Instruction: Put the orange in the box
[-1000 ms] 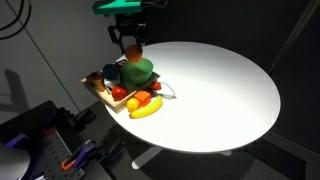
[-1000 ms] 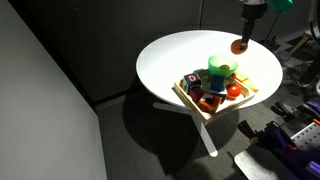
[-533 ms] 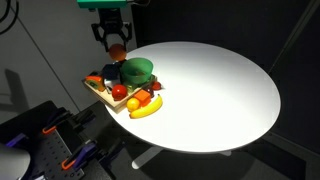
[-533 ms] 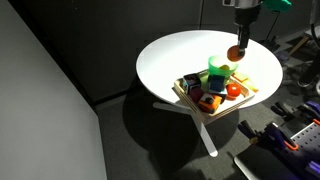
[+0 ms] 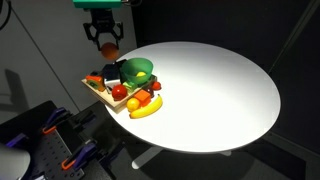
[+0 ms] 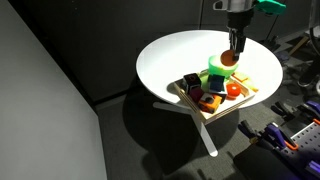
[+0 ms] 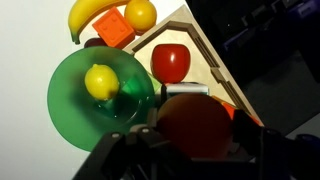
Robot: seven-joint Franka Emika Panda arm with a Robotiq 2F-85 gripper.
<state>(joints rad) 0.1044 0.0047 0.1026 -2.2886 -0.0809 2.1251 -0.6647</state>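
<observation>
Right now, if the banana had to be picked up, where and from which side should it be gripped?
Across its middle, from straight above: the banana lies flat on the table outside the box, long and curved, so only its narrow width would fit the hand.

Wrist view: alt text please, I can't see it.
The end effector holds the orange above the box, next to a green bowl containing a lemon. A red fruit lies in the box.
</observation>
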